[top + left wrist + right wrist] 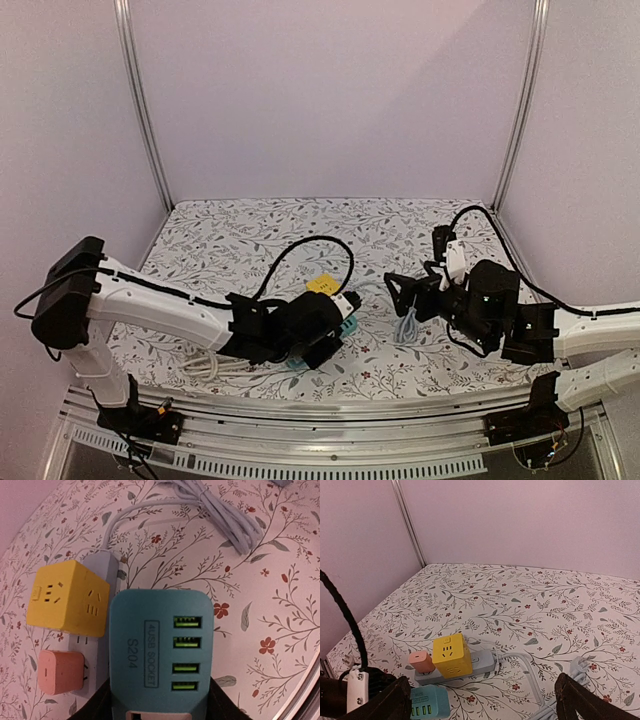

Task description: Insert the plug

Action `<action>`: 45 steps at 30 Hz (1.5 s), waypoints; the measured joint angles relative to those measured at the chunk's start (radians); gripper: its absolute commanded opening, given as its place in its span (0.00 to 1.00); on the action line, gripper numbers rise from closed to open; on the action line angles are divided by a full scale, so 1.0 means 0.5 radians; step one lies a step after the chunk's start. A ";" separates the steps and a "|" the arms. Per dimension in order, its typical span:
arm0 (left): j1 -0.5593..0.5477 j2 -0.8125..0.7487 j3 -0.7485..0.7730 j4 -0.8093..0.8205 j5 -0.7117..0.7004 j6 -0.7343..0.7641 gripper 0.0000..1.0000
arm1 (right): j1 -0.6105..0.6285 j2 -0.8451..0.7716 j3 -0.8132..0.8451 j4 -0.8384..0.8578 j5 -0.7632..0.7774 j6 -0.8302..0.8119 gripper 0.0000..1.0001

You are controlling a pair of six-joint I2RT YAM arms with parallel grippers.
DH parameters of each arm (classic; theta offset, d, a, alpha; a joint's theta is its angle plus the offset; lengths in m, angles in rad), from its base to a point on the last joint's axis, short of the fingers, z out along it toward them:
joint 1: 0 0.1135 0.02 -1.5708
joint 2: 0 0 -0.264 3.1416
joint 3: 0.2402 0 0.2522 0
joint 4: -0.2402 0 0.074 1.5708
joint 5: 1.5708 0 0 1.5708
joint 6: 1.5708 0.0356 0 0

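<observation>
The left tool (322,342) is clamped on the teal plug (160,650), a flat block with four green USB ports and the print "4USB SOCKET S204" on its face; a dark finger (95,707) presses each side of its near end. Its prongs are hidden. The plug sits low over the flowered tabletop (530,595), just beside the grey power strip (102,570) and overlapping the strip's long edge in the left wrist view. Whether the two touch cannot be told.

Two adapters are seated in the strip. The salmon adapter (60,672) is at the end nearer the left arm, and the yellow cube adapter (67,597) stands beside it, with sockets on the faces that show. The strip's bare end, past the cube, points towards the right arm.

The right tool (410,297) hangs over the tabletop with its fingers spread wide and nothing between them, well apart from the strip. A coiled pale cord (225,515) lies below it. Plain walls (520,520) close the far side.
</observation>
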 measured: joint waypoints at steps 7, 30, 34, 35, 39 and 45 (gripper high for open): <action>-0.014 0.452 0.258 0.035 0.056 0.053 0.04 | 0.000 -0.027 -0.012 0.005 0.040 0.000 0.99; -0.017 0.601 0.412 0.148 -0.008 0.170 0.89 | 0.000 -0.026 -0.015 0.014 0.098 -0.005 0.99; -0.018 0.589 0.413 0.160 -0.010 0.192 0.98 | 0.000 -0.024 -0.015 0.014 0.104 -0.005 0.99; -0.018 0.581 0.413 0.158 -0.007 0.195 0.99 | 0.000 -0.024 -0.015 0.014 0.105 -0.005 0.99; -0.018 0.436 0.377 0.146 -0.011 0.196 0.99 | 0.000 -0.009 -0.015 0.014 0.124 -0.004 0.99; -0.017 -0.024 0.260 0.117 -0.183 0.169 0.99 | 0.000 0.027 -0.015 0.014 0.134 0.011 0.99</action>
